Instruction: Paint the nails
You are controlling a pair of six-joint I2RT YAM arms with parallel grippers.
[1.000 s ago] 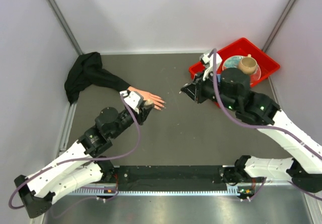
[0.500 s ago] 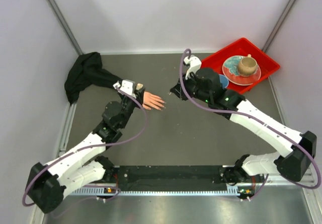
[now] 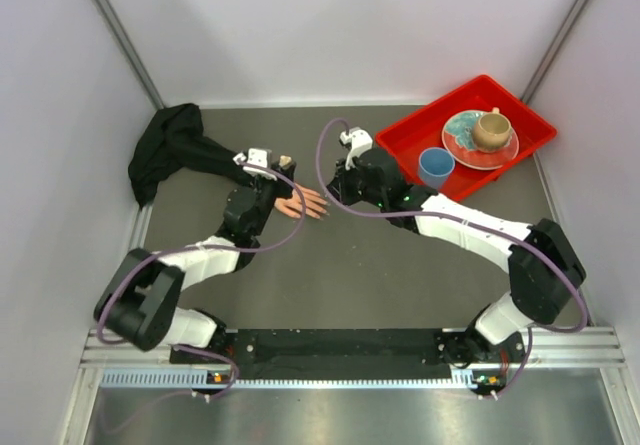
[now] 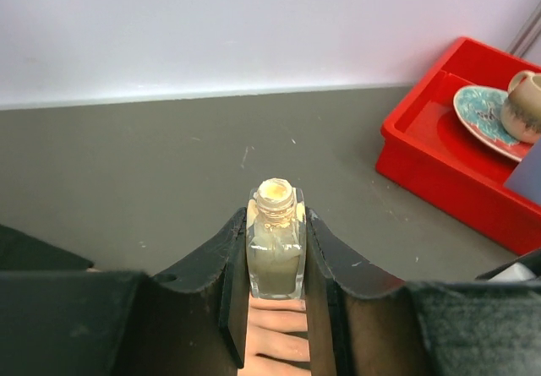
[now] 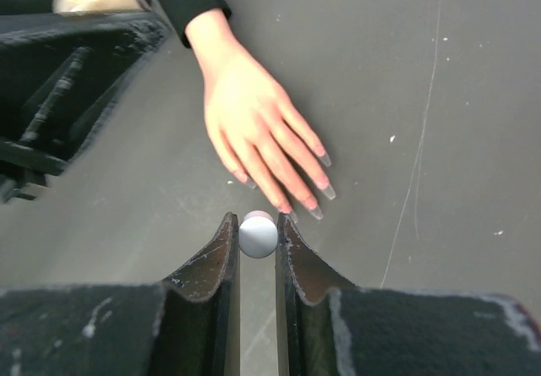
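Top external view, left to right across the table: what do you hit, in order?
black sleeve → mannequin hand → right pincer → blue cup → saucer with mug. The left pincer overlaps the hand, so it is left out.

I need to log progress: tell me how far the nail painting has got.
Done: the bottle is open, gripped by the left claw above the hand. In hand: the right claw grips the white cap just short of the fingertips; any brush under it is hidden. Left: the painting itself; the nails show no wet paint that I can tell.
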